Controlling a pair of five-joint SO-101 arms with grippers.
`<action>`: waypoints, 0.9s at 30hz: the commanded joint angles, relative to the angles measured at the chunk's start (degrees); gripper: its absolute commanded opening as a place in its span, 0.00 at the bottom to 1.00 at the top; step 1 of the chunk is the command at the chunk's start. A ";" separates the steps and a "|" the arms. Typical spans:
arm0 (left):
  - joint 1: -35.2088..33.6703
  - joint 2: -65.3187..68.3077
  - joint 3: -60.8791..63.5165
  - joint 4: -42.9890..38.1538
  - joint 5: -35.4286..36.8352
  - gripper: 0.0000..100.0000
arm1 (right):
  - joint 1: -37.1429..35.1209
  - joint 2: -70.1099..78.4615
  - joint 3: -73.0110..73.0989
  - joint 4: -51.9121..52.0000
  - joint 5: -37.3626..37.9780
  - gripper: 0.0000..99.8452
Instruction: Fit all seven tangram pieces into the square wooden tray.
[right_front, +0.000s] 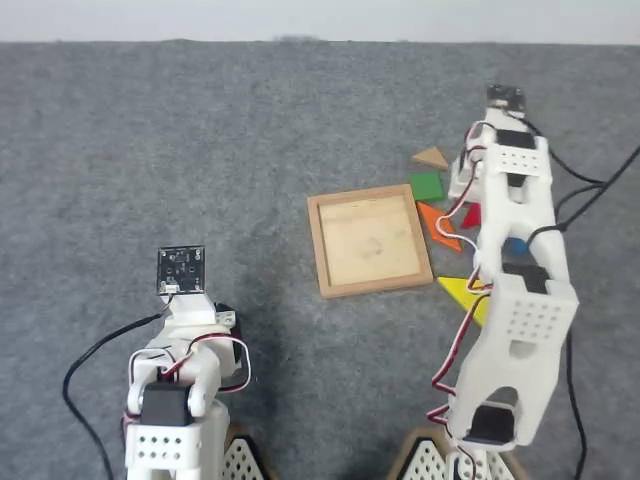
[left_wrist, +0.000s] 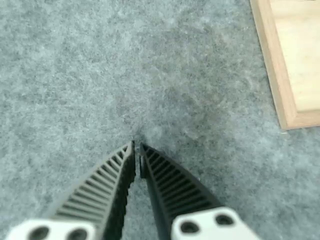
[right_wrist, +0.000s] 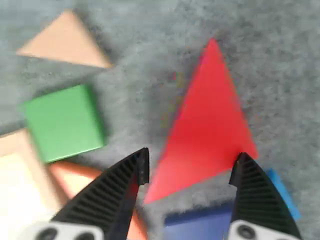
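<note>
Right end effector (right_wrist: 192, 166) spread wide; red triangle (right_wrist: 207, 125) directly beneath.

I count one square wooden tray (right_front: 318, 245) and two arms, the left arm (right_front: 178, 400) and the right arm (right_front: 520, 300). Seven loose pieces lie about: a tan triangle (right_front: 431, 157), green square (right_front: 426, 186), red triangle (right_wrist: 207, 125), yellow triangle (right_front: 462, 292), orange piece (right_front: 438, 222), light blue piece (right_wrist: 282, 192) and dark blue piece (right_wrist: 200, 222).

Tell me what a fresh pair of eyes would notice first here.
The right gripper hangs open over a big red triangle, with a green square close by. The wooden tray beside those pieces holds nothing yet. The left gripper sits shut over bare carpet on the tray's other side.
</note>
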 joint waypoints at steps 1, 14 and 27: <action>-0.35 -1.14 -0.66 0.09 -0.62 0.01 | 2.68 1.19 -7.38 0.22 -0.53 0.28; -0.35 -1.14 -0.66 0.09 -0.62 0.01 | 2.51 15.78 -23.12 11.38 2.02 0.27; -0.35 -1.14 -0.66 0.09 -0.62 0.01 | -0.92 23.78 -34.64 29.23 2.64 0.23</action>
